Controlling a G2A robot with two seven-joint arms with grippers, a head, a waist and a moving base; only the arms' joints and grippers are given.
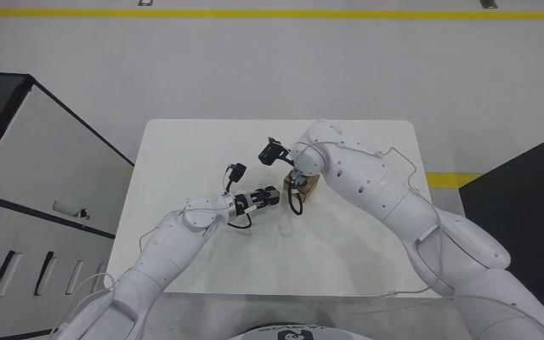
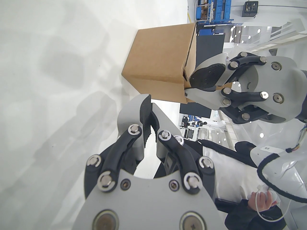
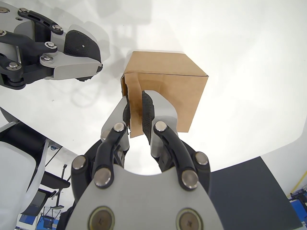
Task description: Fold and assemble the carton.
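Open table [image 1: 195, 170] past the carton [image 1: 312, 186] — right gripper [image 3: 135, 106] slightly open around its flap, left gripper [image 2: 149, 114] close beside

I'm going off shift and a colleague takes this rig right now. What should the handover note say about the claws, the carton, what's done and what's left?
Right claw: slightly open around a flap of the carton.
Left claw: shut, empty, close beside the carton but apart from it.
Carton: stands as a box on the white table, near its middle.
Done: the body is squared up; the sides in view are closed.
Left: fold in the flap between the right claw's fingers, which sticks out, and close that end.
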